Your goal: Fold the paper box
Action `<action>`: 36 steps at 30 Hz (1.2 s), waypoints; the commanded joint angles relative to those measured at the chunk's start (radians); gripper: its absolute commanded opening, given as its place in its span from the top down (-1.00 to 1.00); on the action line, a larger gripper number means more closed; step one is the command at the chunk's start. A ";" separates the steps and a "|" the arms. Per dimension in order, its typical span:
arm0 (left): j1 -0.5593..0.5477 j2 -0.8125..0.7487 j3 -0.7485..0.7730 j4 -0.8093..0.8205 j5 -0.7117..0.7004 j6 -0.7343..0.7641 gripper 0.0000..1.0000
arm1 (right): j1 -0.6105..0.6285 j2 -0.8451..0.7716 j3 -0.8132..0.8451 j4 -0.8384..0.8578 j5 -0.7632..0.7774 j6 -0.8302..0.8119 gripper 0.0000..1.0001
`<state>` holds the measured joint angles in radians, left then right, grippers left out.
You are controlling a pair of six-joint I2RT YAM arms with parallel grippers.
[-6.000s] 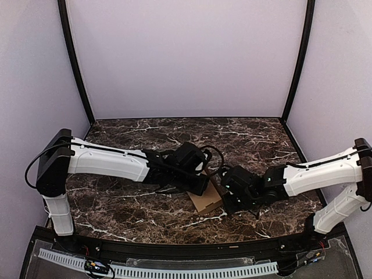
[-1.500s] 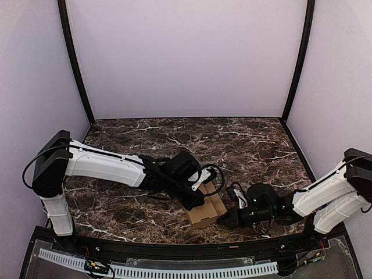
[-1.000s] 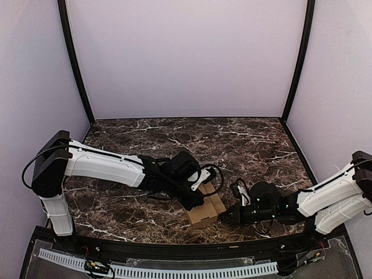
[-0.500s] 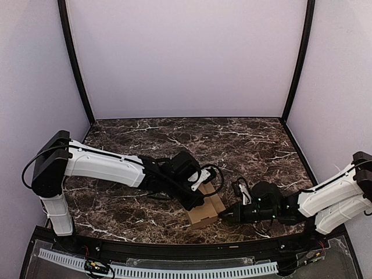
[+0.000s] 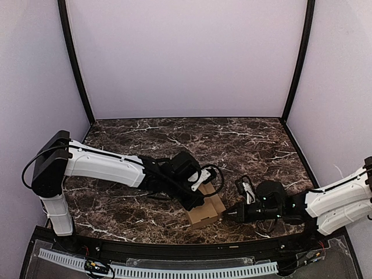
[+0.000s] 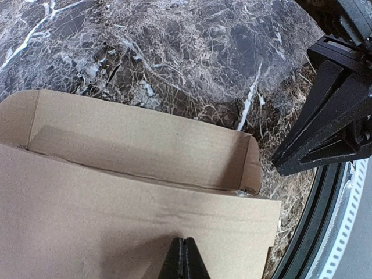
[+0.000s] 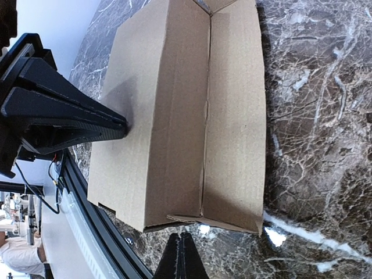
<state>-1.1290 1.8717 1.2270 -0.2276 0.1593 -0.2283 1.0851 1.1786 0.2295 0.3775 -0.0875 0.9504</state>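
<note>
The paper box point(image 5: 206, 213) is brown cardboard, partly raised into an open tray near the table's front edge. In the left wrist view the paper box point(image 6: 116, 192) shows a flat panel and an open trough behind it. My left gripper point(image 6: 184, 242) is shut, with its tips resting on that flat panel and holding nothing. My right gripper point(image 7: 181, 238) is shut too. It sits low over the marble just short of the open end of the paper box point(image 7: 192, 116), with a small gap between them. The left gripper point(image 5: 195, 204) and right gripper point(image 5: 231, 215) face each other across the box.
The table point(image 5: 256, 148) is dark marble with white veins. A black rail point(image 5: 174, 251) runs along its front edge, close to the box's near side. Lilac walls stand on three sides. The right arm's cable point(image 5: 243, 185) loops just above its wrist.
Six seconds ago the box lay flatter and farther back; now it stands as a tray nearer the front edge. In the last second the right gripper drew back to the right, away from the box.
</note>
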 commanded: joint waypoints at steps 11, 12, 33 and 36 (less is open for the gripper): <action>-0.018 0.058 -0.050 -0.202 0.014 0.007 0.99 | 0.013 -0.052 0.099 -0.159 0.141 -0.066 1.00; -0.018 0.058 -0.050 -0.201 0.014 0.006 0.99 | 0.010 -0.038 0.111 -0.165 0.140 -0.068 1.00; -0.020 0.056 -0.054 -0.199 0.011 0.010 0.99 | 0.012 0.079 0.183 -0.209 0.105 -0.083 1.00; -0.021 0.056 -0.051 -0.199 0.012 0.010 0.99 | 0.004 0.037 0.182 -0.265 0.169 -0.078 1.00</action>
<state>-1.1305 1.8717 1.2270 -0.2279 0.1585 -0.2279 1.0931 1.2652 0.3946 0.1730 0.0036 0.8719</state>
